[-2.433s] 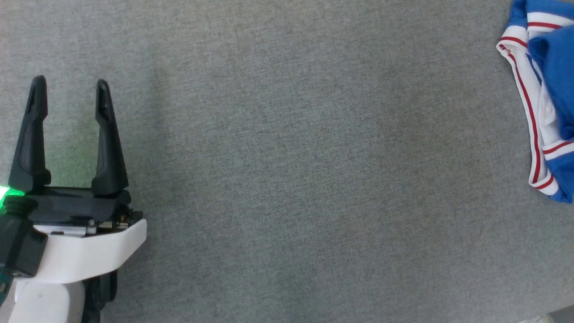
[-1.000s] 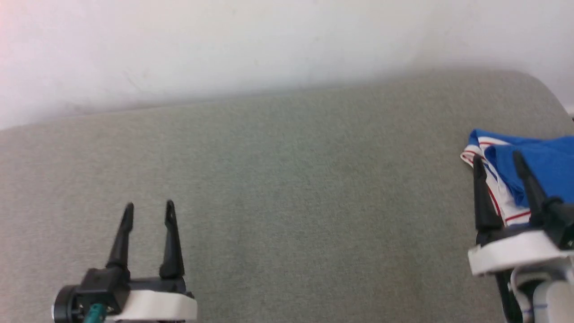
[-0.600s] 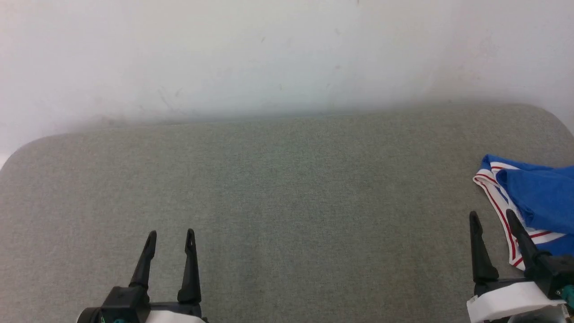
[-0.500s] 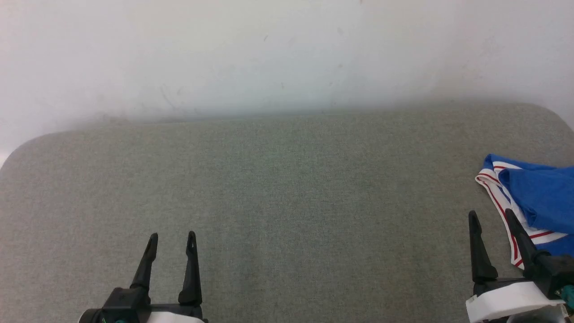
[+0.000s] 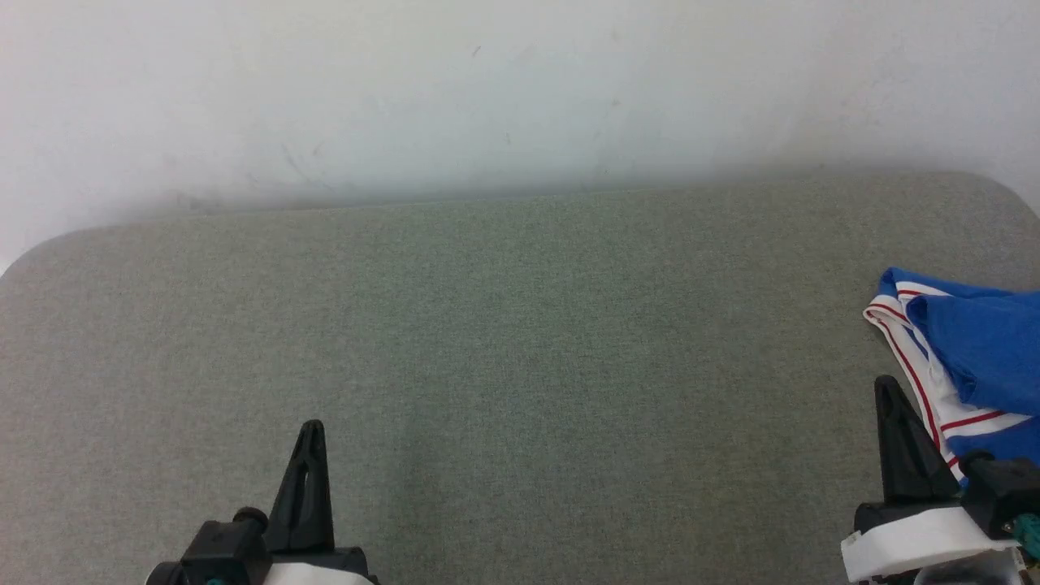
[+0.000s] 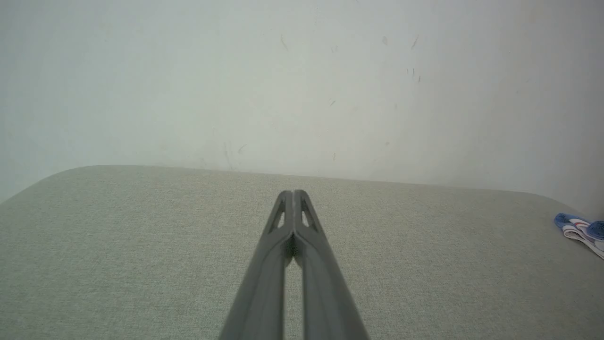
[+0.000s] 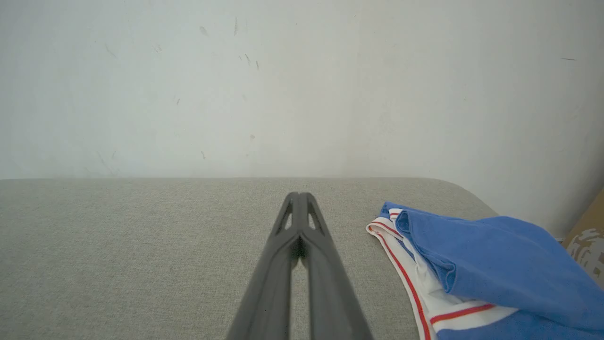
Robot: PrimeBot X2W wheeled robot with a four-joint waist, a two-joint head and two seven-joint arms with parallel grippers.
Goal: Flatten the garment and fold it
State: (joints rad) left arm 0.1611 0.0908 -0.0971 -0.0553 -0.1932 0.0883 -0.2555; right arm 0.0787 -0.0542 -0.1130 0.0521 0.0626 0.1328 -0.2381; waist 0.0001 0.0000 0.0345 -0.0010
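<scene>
From where I stand, the job looks finished. The shirt (image 5: pixel 979 357) lies folded at about 3 o'clock on the table, right out by the rounded far corner. A blue layer is flopped over a white part with red stripes. It runs off the edge of the head view, so I can't say how much of it is crumpled. No lettering or number shows. The shirt lies in folded layers, so I judge that all the flattening and all the folding are done.

The right gripper (image 5: pixel 887 388) sits at about 4 o'clock, just beside the shirt's striped edge. Its two fingers are pressed together with nothing between them, and in the right wrist view a strip of bare cloth lies between them and the shirt. The left gripper (image 5: pixel 312 431) is at about 7 o'clock, well apart from the shirt, its fingers likewise pinched together and holding nothing. To my eye the shirt has been put aside and needs nothing more.

The table (image 5: pixel 520 341) is covered in a grey-green woven fabric, matte and smooth, with rounded corners at the back. At 12 o'clock a plain white wall (image 5: pixel 520 89) rises right behind it, lightly scuffed and marked. Past the table's right end, the right wrist view shows a brown thing (image 7: pixel 587 238), perhaps cardboard.
</scene>
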